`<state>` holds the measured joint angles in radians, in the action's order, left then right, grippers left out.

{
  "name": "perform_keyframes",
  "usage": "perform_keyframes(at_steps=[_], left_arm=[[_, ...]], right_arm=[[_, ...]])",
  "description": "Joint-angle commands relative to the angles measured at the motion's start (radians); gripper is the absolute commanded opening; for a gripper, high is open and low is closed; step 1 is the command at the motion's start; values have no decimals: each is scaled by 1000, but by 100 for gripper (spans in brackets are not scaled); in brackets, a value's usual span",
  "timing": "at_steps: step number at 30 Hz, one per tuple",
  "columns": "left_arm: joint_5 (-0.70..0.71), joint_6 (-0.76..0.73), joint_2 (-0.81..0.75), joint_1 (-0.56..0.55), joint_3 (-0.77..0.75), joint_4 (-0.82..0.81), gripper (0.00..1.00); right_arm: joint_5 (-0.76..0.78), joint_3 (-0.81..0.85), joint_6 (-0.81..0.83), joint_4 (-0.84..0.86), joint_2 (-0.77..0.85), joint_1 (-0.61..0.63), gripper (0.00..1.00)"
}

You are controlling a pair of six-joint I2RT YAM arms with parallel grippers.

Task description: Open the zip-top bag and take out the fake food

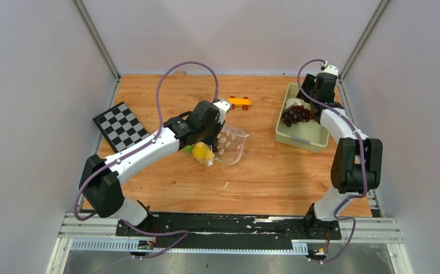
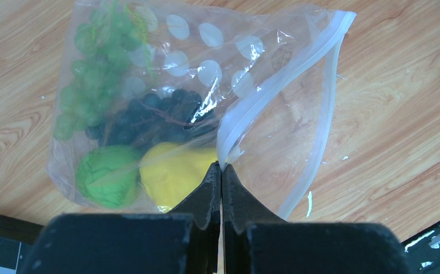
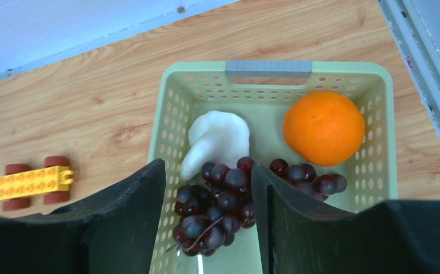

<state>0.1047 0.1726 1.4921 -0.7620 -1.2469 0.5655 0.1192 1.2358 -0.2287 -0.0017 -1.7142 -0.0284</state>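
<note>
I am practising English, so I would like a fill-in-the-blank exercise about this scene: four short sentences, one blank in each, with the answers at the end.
1. The left gripper is ___ on the white zip strip of the zip-top bag.
2. The lemon lies ___ the bag.
3. The right gripper stands ___ over the dark grape bunch in the basket.
4. In the right wrist view, the orange ball lies to the ___ of the mushroom.

Answers: shut; inside; open; right

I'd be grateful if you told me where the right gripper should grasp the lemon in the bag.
Probably the lemon across its rounded middle, coming in through the gaping mouth of the zip-top bag; it lies nearest that opening, beside the left gripper.
</note>
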Motion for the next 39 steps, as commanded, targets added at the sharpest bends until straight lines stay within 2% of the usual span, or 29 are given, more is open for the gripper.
perform_keyframes(at_steps=[1,6,14,20,24,30,39], left_arm=[[-20,-1,-32,6,-17,-13,0],[-23,1,-30,6,-17,-13,0],[-35,1,-27,6,-20,-12,0],[-43,1,-30,6,-23,-11,0],[-48,1,-27,6,-26,-7,0],[-69,4,-25,6,-27,-8,0],[-77,7,-23,6,-27,-7,0]], right_arm=[[-99,-2,-57,-37,126,1,58],[-233,-108,-107,-59,250,22,59],[-332,-274,-129,-70,448,178,61],[-407,-430,-203,33,599,334,61],[-380,-525,-205,98,671,487,60],[-332,-599,-234,235,636,661,58],[-252,-613,-293,536,364,772,52]])
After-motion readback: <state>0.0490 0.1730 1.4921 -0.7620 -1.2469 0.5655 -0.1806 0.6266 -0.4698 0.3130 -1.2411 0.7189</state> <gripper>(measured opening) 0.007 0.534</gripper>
